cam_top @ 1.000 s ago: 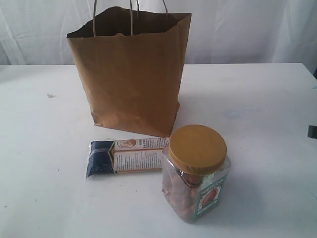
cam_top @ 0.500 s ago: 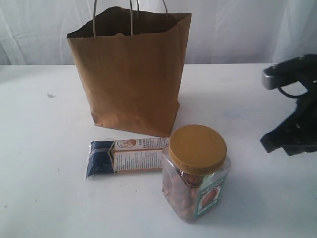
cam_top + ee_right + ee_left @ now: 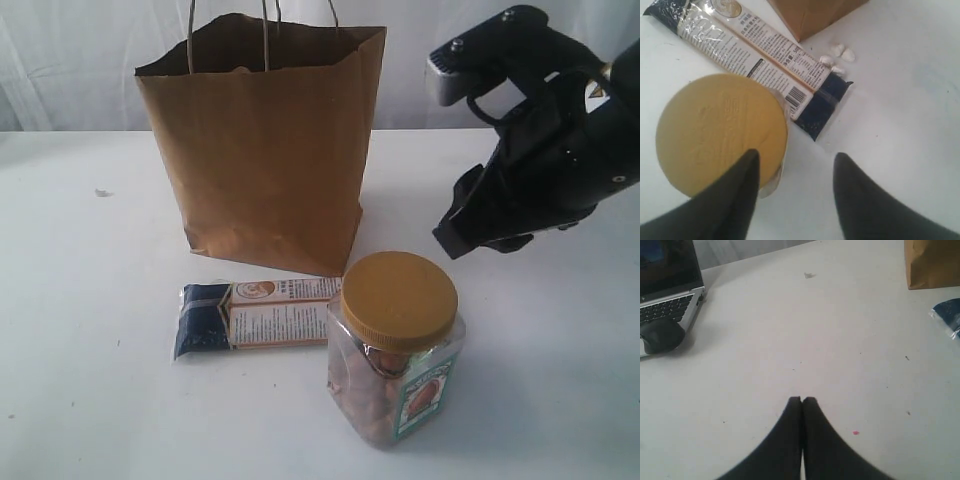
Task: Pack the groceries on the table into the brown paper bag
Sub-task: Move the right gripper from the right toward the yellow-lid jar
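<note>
The brown paper bag [image 3: 265,140] stands upright at the back of the white table [image 3: 90,300]. In front of it lie a long navy-orange packet [image 3: 255,315] and a clear jar with a mustard-yellow lid [image 3: 398,340]. My right gripper [image 3: 455,235] hangs above the table to the right of the bag, above and behind the jar. Its wrist view looks down on the yellow lid [image 3: 720,132] and the packet [image 3: 760,60]; the right gripper [image 3: 797,157] is open and empty. My left gripper [image 3: 802,400] is shut on nothing, low over bare table.
A laptop [image 3: 667,295] with a dark mouse [image 3: 660,335] in front of it sits at the table's far side in the left wrist view. The bag's corner [image 3: 932,265] and the packet's navy end [image 3: 947,315] show there too. White crumbs [image 3: 840,55] lie by the packet.
My right arm has come in from the right edge and risen toward the bag and jar. Its jaws have parted. The groceries and bag have not moved.
</note>
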Motion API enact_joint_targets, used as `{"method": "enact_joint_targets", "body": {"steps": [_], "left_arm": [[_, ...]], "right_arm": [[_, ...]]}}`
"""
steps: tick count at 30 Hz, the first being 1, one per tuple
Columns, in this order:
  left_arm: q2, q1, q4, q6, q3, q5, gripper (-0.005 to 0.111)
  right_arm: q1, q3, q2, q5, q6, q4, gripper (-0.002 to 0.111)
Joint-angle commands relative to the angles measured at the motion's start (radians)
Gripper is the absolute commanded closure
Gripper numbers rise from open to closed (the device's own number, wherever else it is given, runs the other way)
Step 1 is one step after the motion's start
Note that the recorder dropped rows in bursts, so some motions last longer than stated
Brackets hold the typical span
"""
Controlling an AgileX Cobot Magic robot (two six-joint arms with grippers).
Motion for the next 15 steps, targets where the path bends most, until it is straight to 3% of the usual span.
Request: {"method": "enact_joint_targets", "body": {"steps": [1,7,9,11,15], "left_arm": [[-0.004,0.001,-0.002,-0.001,0.004,-0.002,0.107],[-0.004,0.001,-0.002,-0.001,0.004,-0.002,0.107],[-0.004,0.001,-0.002,-0.001,0.004,-0.002,0.107],[-0.004,0.001,-0.002,-0.001,0.004,-0.002,0.107],[-0.004,0.001,-0.002,-0.001,0.004,-0.002,0.107]], "right_arm": [[0.002,0.013,-0.002,-0.055,0.000,-0.026,0.044],[0.002,0.013,-0.002,-0.082,0.000,-0.011,0.042],[0.002,0.013,-0.002,-0.082,0.000,-0.011,0.029],[0.002,0.017,-0.002,-0.092,0.069,-0.011,0.005],[0.002,0.017,-0.002,-0.089,0.065,0.013,0.003]]}}
